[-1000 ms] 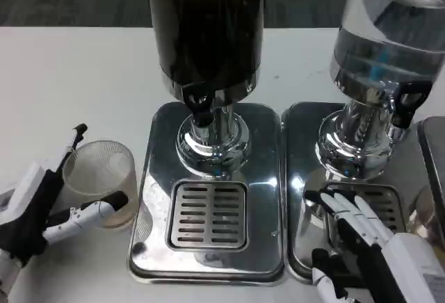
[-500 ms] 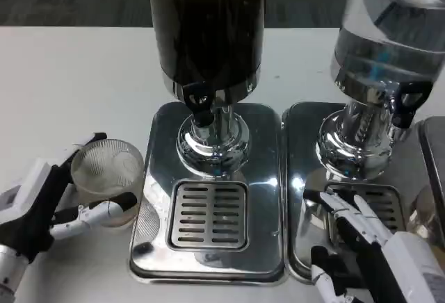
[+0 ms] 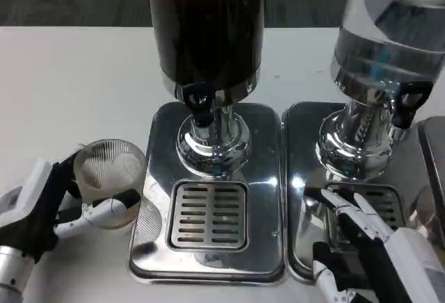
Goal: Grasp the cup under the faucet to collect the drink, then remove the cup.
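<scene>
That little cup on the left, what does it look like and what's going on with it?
The cup is small, see-through and ribbed, and looks like plastic or glass. It stands upright with its mouth open and looks empty. It sits on the white table, just left of the shiny drip tray under the dark dispenser, not yet under the faucet. The left hand wraps around it.

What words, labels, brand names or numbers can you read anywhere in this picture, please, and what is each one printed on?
There are none to read.
The dark drink dispenser and the clear dispenser show no label.
The cup held by the left hand has only a ribbed pattern.
The steel drip trays, the right hand and the white table bear no print.
</scene>
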### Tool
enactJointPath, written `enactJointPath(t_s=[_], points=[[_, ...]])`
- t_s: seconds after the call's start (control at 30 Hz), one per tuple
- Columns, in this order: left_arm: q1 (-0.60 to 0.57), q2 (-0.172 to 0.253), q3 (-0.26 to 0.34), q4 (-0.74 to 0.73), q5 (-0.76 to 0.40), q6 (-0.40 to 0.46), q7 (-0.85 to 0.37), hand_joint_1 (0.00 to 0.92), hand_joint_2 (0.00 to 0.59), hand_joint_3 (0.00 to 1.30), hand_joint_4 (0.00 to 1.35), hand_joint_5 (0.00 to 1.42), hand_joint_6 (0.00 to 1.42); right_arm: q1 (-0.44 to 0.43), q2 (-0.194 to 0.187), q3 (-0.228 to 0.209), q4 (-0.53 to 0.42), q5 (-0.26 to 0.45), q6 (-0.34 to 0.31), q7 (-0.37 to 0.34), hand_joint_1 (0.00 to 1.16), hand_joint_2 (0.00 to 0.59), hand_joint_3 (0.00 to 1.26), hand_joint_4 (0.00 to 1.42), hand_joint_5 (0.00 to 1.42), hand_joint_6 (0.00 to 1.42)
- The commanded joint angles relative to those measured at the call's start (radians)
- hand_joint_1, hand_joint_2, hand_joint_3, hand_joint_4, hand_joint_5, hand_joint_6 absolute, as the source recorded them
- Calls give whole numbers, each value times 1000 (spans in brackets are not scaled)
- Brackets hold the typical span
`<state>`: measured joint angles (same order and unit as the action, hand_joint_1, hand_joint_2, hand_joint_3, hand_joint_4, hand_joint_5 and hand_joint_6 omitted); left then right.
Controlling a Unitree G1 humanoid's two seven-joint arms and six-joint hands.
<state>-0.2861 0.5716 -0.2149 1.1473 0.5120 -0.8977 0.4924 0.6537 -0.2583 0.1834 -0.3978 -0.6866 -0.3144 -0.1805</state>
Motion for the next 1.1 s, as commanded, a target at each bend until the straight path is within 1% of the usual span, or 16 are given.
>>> enactJointPath(t_s=[0.03, 0.4, 0.73, 0.97, 1.1], points=[[3, -14, -5, 1, 2, -29, 12, 237, 233, 308, 341, 628, 713, -4, -7, -12, -10, 18, 2, 16, 486, 568, 178, 164, 62, 145], [28, -13, -2, -11, 4, -45, 38, 224, 232, 320, 353, 634, 724, -15, -13, -25, -6, 43, -4, 35, 476, 572, 172, 175, 72, 161], [55, -10, 4, -29, 4, -61, 62, 216, 234, 330, 366, 649, 742, -9, -16, -23, -10, 47, -4, 33, 471, 572, 169, 187, 85, 162], [81, -11, 26, -60, -9, -80, 77, 215, 234, 330, 372, 651, 746, -7, -20, -23, -13, 51, -8, 34, 469, 572, 169, 187, 86, 162], [99, -9, 51, -89, -24, -100, 73, 215, 234, 336, 377, 651, 748, -7, -19, -20, -11, 52, -7, 34, 469, 572, 169, 187, 86, 162]])
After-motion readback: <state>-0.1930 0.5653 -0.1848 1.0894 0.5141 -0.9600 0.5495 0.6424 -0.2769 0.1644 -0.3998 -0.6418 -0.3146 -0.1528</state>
